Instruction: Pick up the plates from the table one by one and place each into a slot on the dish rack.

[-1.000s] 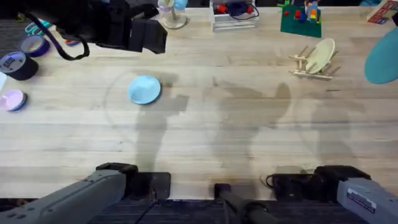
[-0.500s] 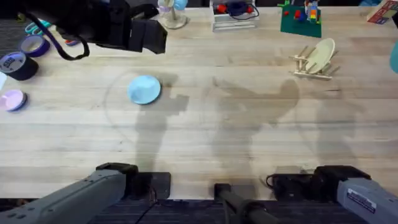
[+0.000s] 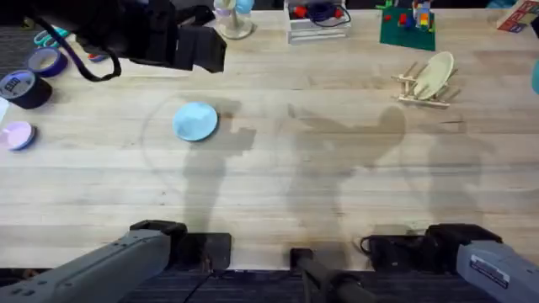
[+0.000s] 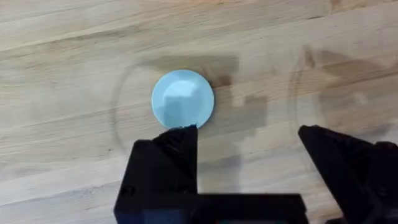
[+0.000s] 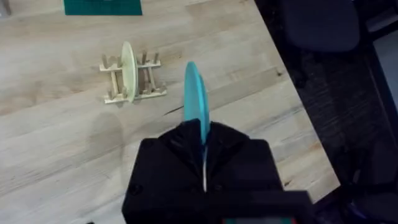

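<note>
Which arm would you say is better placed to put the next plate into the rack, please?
The right arm, likely: its fingers already grip the teal plate on edge, with the rack just ahead. The left fingers are open above the blue plate, far from the rack.

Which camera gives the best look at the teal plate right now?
The right wrist view: the teal plate stands edge-on, clamped in the right pincer, with the dish rack on the table beyond. The overhead view catches just a teal sliver at its right edge.

One plate lies on the table, far left of the dish rack.
</note>
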